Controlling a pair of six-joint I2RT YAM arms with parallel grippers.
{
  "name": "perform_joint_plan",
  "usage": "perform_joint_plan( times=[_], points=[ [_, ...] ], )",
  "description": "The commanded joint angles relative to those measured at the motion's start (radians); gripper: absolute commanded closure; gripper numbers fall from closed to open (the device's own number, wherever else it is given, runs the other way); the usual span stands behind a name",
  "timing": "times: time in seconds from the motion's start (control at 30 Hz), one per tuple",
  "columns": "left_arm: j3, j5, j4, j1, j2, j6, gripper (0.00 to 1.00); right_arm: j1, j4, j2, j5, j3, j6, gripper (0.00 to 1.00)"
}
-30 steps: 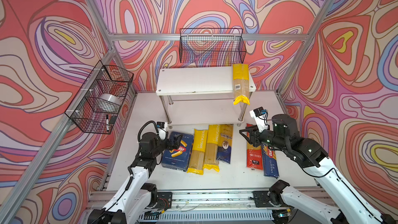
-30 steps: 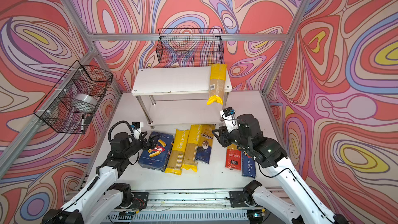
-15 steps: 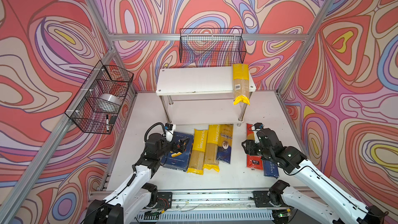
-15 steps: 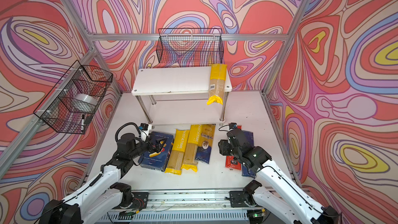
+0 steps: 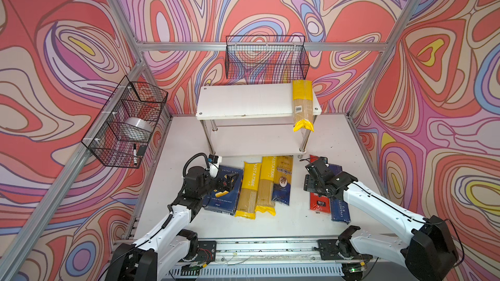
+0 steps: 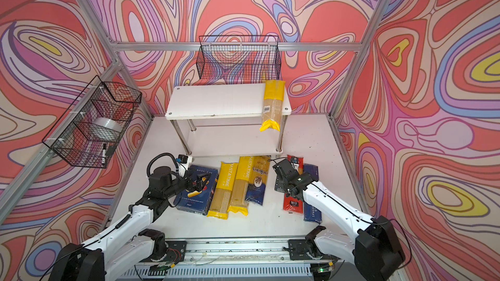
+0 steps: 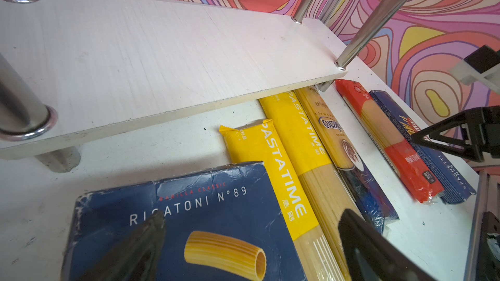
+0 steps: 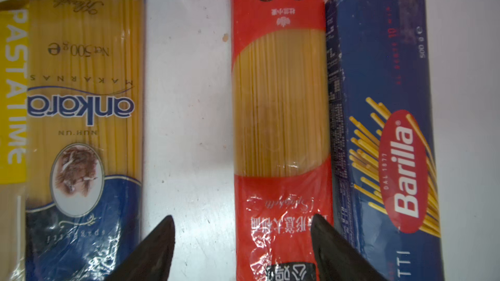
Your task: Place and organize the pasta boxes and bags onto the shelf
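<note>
The white two-tier shelf stands at the back; one yellow bag lies on its top board's right end, overhanging the front. On the table lie the rigatoni box, two yellow bags, the ankara bag, the red bag and the spaghetti box. My left gripper hovers open over the rigatoni box. My right gripper points down, open, above the red bag: one finger over bare table, the other at the bag's edge beside the spaghetti box.
A black wire basket hangs on the back wall. Another basket on the left wall holds a tape roll and a marker. The shelf's front right chrome leg stands just behind the ankara and red bags. A metal rail runs along the front.
The right gripper came down from beside the shelf's leg to just above the red bag, and its jaws widened. The left gripper shifted slightly to the right over the rigatoni box.
</note>
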Motion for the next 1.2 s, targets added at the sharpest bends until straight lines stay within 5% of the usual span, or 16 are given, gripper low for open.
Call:
perform_joint_plan(
  times=[0.0,0.47,1.17],
  points=[
    [0.014,0.02,0.023,-0.002,0.012,0.017,0.0,-0.044,0.017,-0.012,-0.013,-0.046,0.036,0.18],
    [0.017,0.02,0.018,-0.003,0.018,0.015,0.0,-0.146,0.165,-0.001,-0.108,-0.147,0.1,0.19],
    [0.022,0.019,0.009,-0.002,0.024,0.009,0.0,-0.082,0.207,0.075,-0.282,-0.081,0.089,0.24]
  ],
)
